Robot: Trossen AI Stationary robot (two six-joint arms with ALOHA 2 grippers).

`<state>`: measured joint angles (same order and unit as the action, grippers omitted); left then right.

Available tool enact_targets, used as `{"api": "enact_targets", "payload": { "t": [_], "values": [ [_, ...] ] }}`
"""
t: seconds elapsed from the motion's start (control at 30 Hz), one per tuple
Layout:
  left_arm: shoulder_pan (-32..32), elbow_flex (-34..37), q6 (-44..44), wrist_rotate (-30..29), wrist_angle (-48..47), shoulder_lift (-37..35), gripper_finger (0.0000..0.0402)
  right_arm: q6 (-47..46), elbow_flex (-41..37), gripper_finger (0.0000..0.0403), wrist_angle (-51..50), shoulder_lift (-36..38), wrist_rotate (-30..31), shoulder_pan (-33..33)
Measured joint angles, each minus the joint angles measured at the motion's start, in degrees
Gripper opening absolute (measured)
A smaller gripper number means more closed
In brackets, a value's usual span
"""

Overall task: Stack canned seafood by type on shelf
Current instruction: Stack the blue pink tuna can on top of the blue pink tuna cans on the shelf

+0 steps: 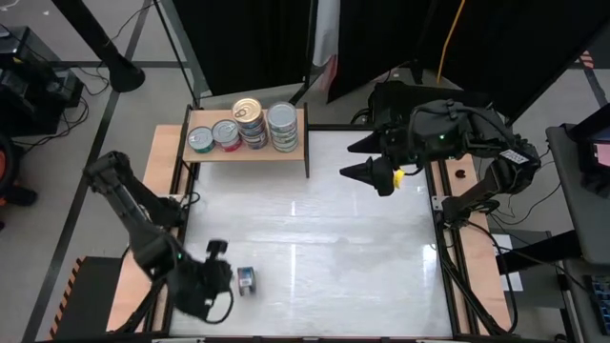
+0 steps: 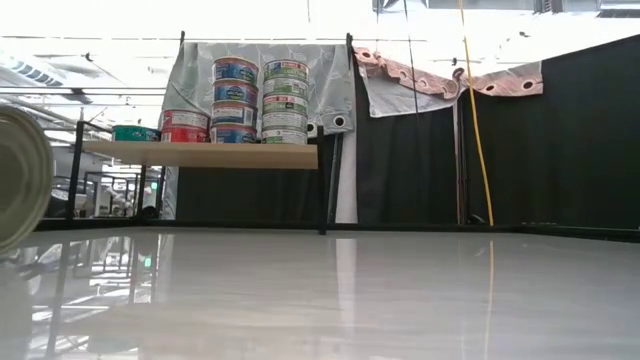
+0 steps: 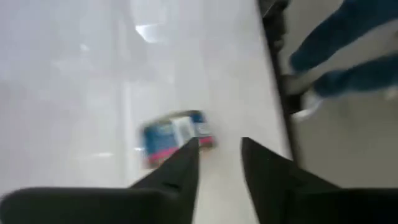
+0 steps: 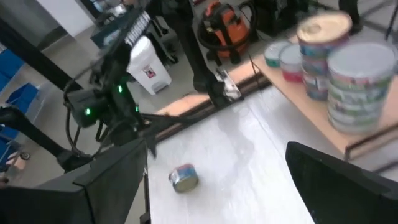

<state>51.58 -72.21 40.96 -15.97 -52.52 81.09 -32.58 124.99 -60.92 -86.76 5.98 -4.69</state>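
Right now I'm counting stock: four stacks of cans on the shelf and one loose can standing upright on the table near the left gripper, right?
Not upright: the loose can lies on its side, as the right wrist view shows. The rest holds: four stacks on the shelf, left gripper nearby.

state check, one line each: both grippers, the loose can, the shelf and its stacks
left gripper: fingers apart, empty, beside the loose can, near table edge
right gripper: open, empty, above the table right of the shelf
loose can: on its side on the table, not held
shelf: upright, loaded
stacks: four piles, two tall, two short, all standing
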Motion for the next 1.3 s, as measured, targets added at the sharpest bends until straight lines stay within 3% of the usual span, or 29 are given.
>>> {"api": "enact_targets", "payload": {
  "t": [0.23,0.4,0.7,1.0,1.3],
  "values": [
    [-7.24,0.01,-24.08,3.00,-9.64,-3.43,0.0269,-6.31,-0.02,0.0375,-10.83,0.00,0.06,-0.55],
    [-10.30,1.54,-41.17,3.89,-17.48,-3.40,0.0329,-8.61,-0.02,0.0375,-15.60,0.00,0.15,-1.92],
    [-17.05,9.48,-70.98,5.10,-4.89,-3.38,0.0338,-9.95,-0.02,0.0375,-15.57,-0.02,0.37,-2.58],
    [-26.60,18.28,-86.38,9.48,1.48,-3.36,0.0338,-8.30,-0.02,0.0375,-15.59,-0.02,0.37,-2.60],
    [-34.32,22.68,-102.64,13.83,7.88,-3.17,0.0338,-7.71,-0.02,0.0375,-15.61,-0.04,0.35,-2.60]
  ]
}}
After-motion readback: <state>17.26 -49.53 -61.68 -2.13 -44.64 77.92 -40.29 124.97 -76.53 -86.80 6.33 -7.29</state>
